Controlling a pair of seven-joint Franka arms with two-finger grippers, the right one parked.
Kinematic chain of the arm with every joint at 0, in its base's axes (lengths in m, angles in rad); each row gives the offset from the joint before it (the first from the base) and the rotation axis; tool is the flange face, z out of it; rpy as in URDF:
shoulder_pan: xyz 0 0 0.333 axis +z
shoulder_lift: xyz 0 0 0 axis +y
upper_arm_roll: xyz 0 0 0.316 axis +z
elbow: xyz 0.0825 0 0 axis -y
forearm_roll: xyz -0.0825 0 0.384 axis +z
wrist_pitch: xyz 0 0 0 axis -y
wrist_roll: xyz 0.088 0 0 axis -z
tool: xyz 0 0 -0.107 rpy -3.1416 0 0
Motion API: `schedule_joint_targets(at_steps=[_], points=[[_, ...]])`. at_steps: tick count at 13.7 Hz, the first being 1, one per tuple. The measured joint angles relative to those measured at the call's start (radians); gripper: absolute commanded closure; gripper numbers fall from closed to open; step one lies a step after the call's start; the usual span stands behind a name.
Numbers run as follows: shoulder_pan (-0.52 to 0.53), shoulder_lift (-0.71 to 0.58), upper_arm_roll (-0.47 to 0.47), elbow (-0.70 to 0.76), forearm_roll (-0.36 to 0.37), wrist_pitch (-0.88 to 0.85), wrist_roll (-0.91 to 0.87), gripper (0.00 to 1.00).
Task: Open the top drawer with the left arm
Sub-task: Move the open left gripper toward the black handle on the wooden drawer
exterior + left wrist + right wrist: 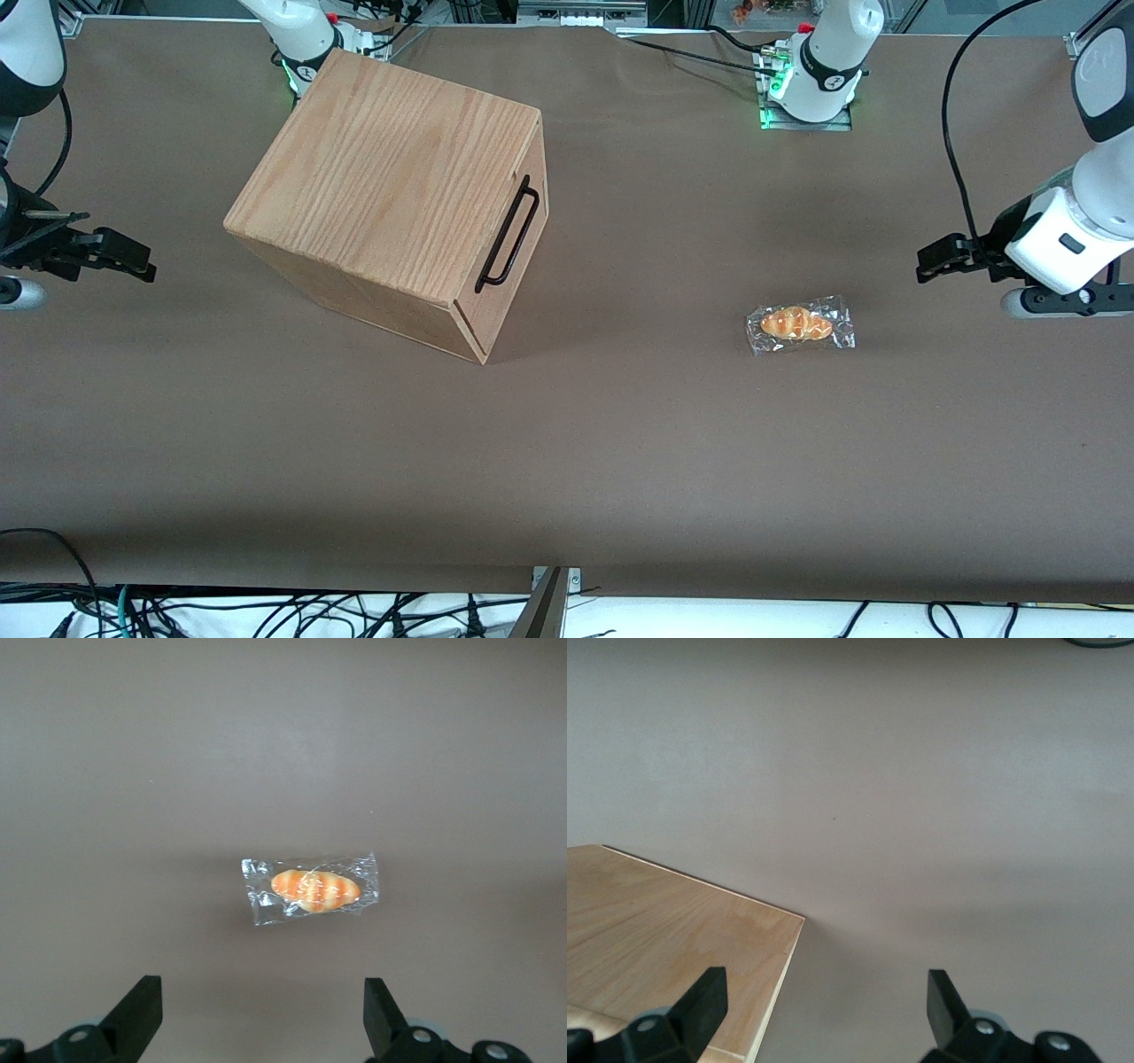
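The left arm [1076, 235] hung at the table's [620, 425] edge, its gripper [262, 1014] spread wide and empty above a wrapped bun [314, 889], well apart from the top drawer [514, 244].

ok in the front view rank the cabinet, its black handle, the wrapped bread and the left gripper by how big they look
1. cabinet, by far largest
2. left gripper, open at the working arm's end
3. black handle on the top drawer and wrapped bread: alike, so unranked
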State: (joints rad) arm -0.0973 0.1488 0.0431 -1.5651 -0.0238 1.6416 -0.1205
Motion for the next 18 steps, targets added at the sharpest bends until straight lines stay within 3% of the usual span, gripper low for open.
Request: schedule_joint_targets(at_steps=[8,13,18], points=[[-0.163,0.000,-0.020,0.014,-0.003,0.002,-0.220,0.00],[-0.248,0.006,-0.020,0.016,-0.057,0.002,-0.311,0.00],[-0.355,0.070,-0.021,0.072,-0.057,0.007,-0.447,0.00]])
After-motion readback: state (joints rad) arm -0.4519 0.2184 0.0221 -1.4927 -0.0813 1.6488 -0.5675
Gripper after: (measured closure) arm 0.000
